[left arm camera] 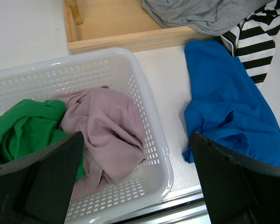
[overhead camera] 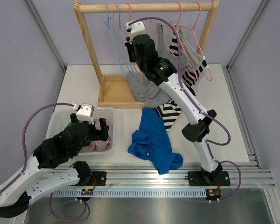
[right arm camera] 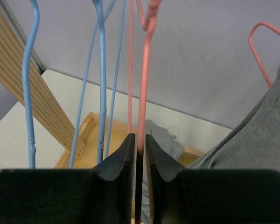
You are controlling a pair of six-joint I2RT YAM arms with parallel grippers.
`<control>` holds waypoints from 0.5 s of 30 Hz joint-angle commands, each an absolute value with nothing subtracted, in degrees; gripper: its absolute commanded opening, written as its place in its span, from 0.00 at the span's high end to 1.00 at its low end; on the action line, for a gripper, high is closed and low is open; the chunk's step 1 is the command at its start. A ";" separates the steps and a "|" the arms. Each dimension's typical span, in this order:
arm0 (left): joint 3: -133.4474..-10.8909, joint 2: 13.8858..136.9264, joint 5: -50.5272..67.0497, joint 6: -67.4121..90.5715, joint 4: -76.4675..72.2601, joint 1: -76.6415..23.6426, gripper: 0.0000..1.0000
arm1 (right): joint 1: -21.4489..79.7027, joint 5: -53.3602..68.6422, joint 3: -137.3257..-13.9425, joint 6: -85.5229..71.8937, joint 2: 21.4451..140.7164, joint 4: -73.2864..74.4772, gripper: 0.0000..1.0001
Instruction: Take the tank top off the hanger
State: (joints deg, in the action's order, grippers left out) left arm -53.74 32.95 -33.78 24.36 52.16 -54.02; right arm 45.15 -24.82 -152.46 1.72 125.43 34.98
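Observation:
My right gripper [right arm camera: 140, 138] is up at the wooden rack's rail, shut on the wire of an empty pink hanger [right arm camera: 143, 88]. From above, the same gripper [overhead camera: 129, 39] sits among the blue and pink hangers at the rail's middle. A grey tank top [right arm camera: 256, 135] hangs to its right on another pink hanger [right arm camera: 257, 46]. Seen from overhead, the grey tank top [overhead camera: 167, 41] hangs beside a black-and-white striped garment [overhead camera: 192, 74]. My left gripper [left arm camera: 136, 140] hangs open over the white basket [left arm camera: 151, 140], holding nothing.
The basket [overhead camera: 109, 112] holds a mauve cloth [left arm camera: 107, 126] and a green cloth [left arm camera: 23, 126]. A blue shirt [overhead camera: 154, 140] lies on the table. Grey cloth [overhead camera: 149, 92] is heaped on the rack's wooden base [overhead camera: 114, 91]. Blue hangers [right arm camera: 101, 70] hang left of my right gripper.

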 commanded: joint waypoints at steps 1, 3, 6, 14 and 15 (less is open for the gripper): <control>-53.17 32.96 -30.86 22.33 47.99 -53.09 0.01 | 46.41 -26.28 -153.29 4.48 123.93 33.22 0.76; -53.44 33.31 -30.24 22.06 47.64 -52.74 0.01 | 46.32 -27.24 -152.06 4.92 122.18 33.31 0.56; -55.01 34.62 -30.32 22.94 47.99 -52.65 0.01 | 46.32 -29.52 -149.60 6.06 118.58 32.78 0.38; -57.31 42.53 -24.53 28.91 42.82 -53.52 0.01 | 46.41 -29.11 -135.03 2.73 100.49 34.11 0.30; -56.78 43.06 -23.56 29.35 41.06 -54.13 0.01 | 46.32 -28.13 -128.21 2.03 94.46 33.32 0.23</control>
State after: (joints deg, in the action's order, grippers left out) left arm -55.59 41.74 -28.12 26.68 48.29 -53.06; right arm 45.76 -29.26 -135.85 3.90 109.06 35.99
